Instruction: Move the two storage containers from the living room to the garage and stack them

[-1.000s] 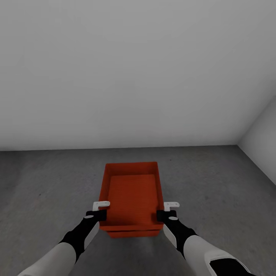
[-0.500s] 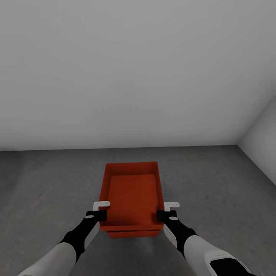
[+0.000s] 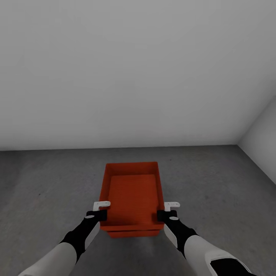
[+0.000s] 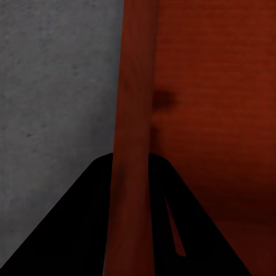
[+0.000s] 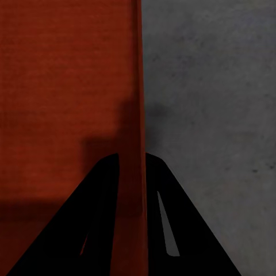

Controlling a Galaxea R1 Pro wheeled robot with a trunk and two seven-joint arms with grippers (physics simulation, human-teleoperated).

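In the head view an orange-red storage container [image 3: 132, 195] sits open-topped just ahead of me, over the dark-grey concrete floor [image 3: 218, 184]. Under its near edge a strip of the second storage container [image 3: 134, 233] shows, so the two look nested one on the other. My left gripper [image 3: 100, 214] is shut on the upper bin's left wall near the near corner. My right gripper [image 3: 163, 214] is shut on the right wall. In the left wrist view the wall [image 4: 135, 115] runs between the black fingers [image 4: 86, 218]. The right wrist view shows that wall [image 5: 131, 115] between its fingers [image 5: 92, 218].
A plain white wall [image 3: 134, 76] stands a short way beyond the bins. A second white wall [image 3: 264, 134] closes the right side, forming a corner. Bare concrete lies to the left and right of the bins.
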